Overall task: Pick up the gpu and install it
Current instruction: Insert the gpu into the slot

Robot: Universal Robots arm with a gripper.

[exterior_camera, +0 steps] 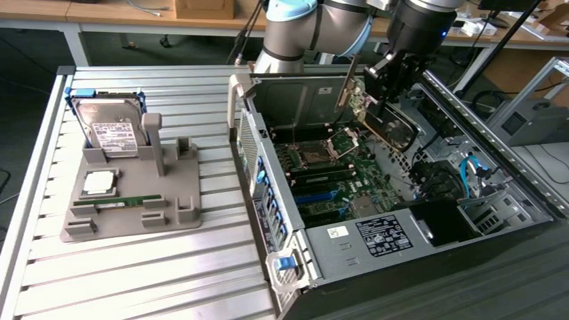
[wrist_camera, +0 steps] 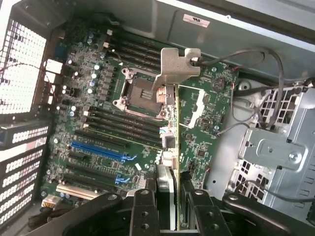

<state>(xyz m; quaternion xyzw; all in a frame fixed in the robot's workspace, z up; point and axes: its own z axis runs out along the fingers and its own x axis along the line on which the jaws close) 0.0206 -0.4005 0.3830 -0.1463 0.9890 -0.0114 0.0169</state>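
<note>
The fingers (wrist_camera: 143, 211) were clamped on the gpu (wrist_camera: 172, 142), holding it edge-down above the motherboard (wrist_camera: 93, 123) inside the open computer case (exterior_camera: 266, 167), with its silvery bracket at the end away from the grip. To seat it well, the card probably had to stay square to a long expansion slot (wrist_camera: 101, 150), with the bracket lined up at the case's rear wall. Loose grey cables (wrist_camera: 256, 88) by the drive cage lay close and could snag. The processor socket (wrist_camera: 140, 93) sat just beside the card's path. Well apart, on the desk (exterior_camera: 133, 287) at the exterior view's left, a grey holder (exterior_camera: 191, 217) carried the hard drive (exterior_camera: 111, 130) and memory stick (exterior_camera: 129, 200).
</note>
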